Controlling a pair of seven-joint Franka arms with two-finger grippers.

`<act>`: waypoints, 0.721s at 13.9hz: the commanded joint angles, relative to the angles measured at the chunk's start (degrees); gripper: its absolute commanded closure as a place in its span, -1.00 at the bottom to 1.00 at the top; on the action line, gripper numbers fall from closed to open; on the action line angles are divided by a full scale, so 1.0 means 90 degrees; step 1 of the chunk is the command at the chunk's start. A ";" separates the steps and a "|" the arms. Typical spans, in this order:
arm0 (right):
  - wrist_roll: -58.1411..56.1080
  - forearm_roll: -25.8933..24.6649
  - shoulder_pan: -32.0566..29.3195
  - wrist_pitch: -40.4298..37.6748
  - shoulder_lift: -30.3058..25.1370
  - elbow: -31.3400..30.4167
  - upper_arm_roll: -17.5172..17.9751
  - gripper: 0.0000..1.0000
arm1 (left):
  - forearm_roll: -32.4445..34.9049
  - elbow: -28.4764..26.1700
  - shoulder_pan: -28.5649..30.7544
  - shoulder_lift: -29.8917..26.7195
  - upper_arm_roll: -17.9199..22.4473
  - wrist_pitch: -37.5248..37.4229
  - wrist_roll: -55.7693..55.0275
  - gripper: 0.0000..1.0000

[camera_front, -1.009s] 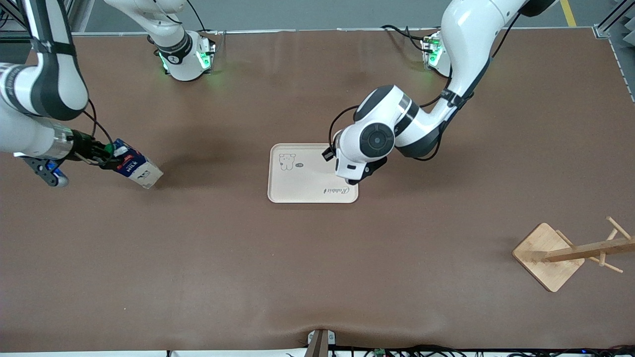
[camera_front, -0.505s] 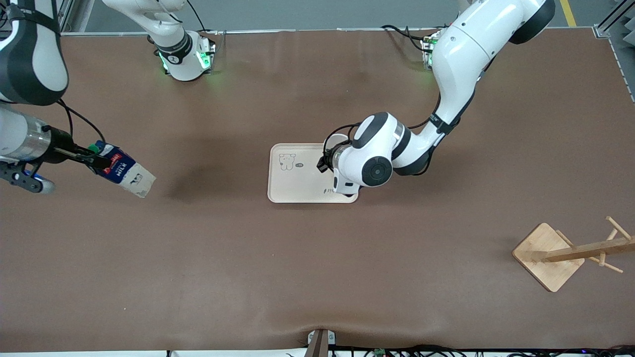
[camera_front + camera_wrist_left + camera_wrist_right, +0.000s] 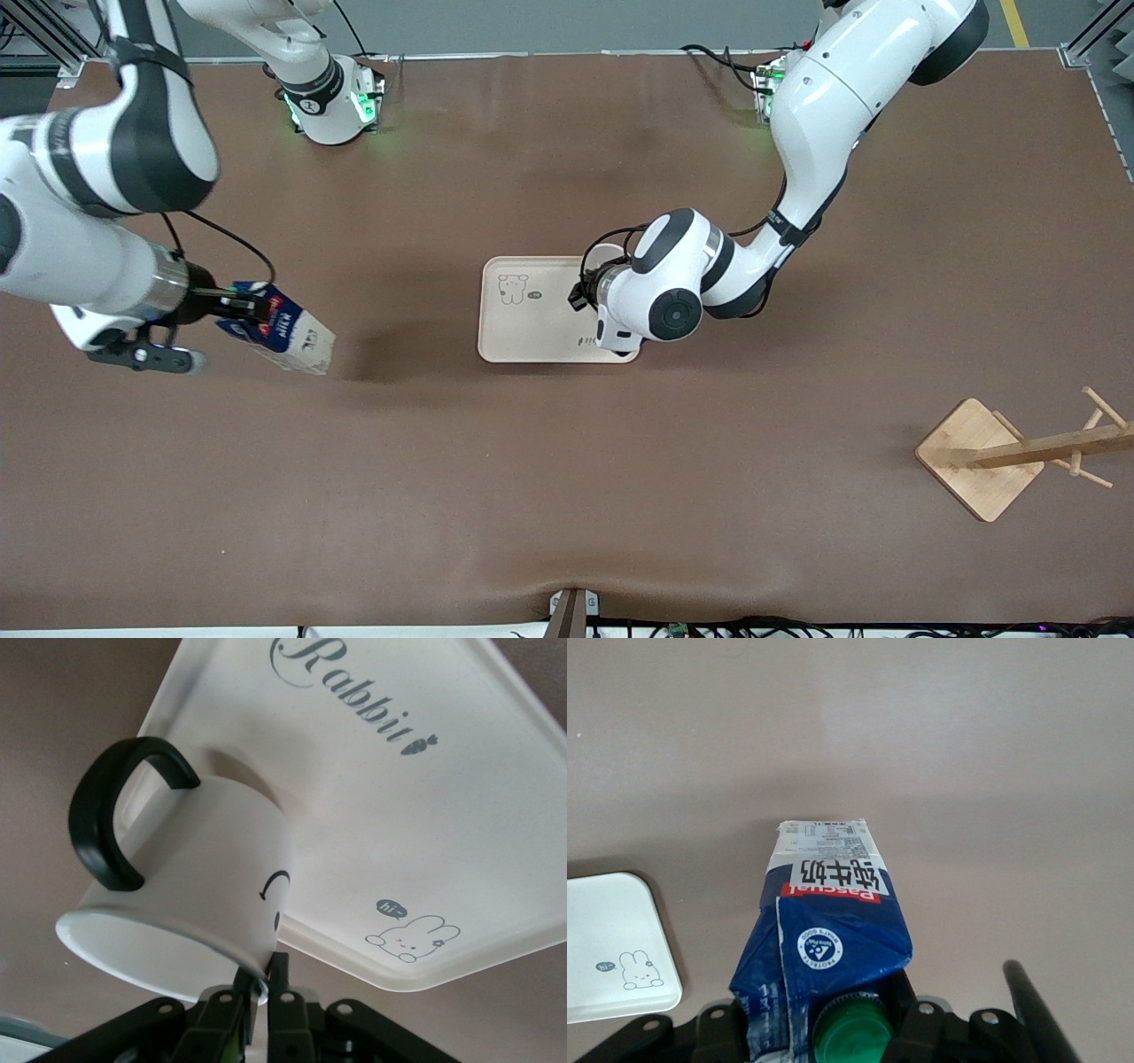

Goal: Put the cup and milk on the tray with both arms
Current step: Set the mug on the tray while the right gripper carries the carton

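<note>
The right gripper [image 3: 232, 307], mid-left of the front view, pinches the milk [image 3: 282, 329] by its top; the left gripper [image 3: 259, 992] clamps the rigid, breakable cup [image 3: 190, 877] by its rim over the tray [image 3: 523, 337].

Your right arm [image 3: 97, 204] comes down from its base at the top of the front view and bends high over the table toward its own end, its wrist pointing toward the middle. Your right gripper [image 3: 232, 307] is up in the air, fingers clamped on the top of the milk [image 3: 282, 330], which hangs tilted from it. Your left arm [image 3: 811, 115] reaches from its base down to the tray [image 3: 532, 341], elbow folded, wrist turned over it. Your left gripper [image 3: 259, 992] has its fingers pinched on the rim of the cup [image 3: 190, 886], which is held tilted over the tray's edge
</note>
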 commanded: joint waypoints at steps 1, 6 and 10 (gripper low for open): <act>0.0271 0.0053 0.0271 -0.0138 0.0196 0.0276 -0.0040 0.56 | -0.0071 0.0171 -0.0005 0.0069 0.0014 -0.0047 0.0198 -0.46; 0.1636 0.0571 0.1421 -0.0128 0.0509 0.0276 -0.0040 0.55 | -0.0061 0.0638 0.0082 -0.0028 0.0024 -0.0251 0.0463 -1.00; 0.2440 0.1322 0.2281 0.0125 0.0713 0.0276 -0.0050 0.54 | -0.0032 0.1196 0.0442 -0.0349 0.0053 -0.0876 0.0618 -1.00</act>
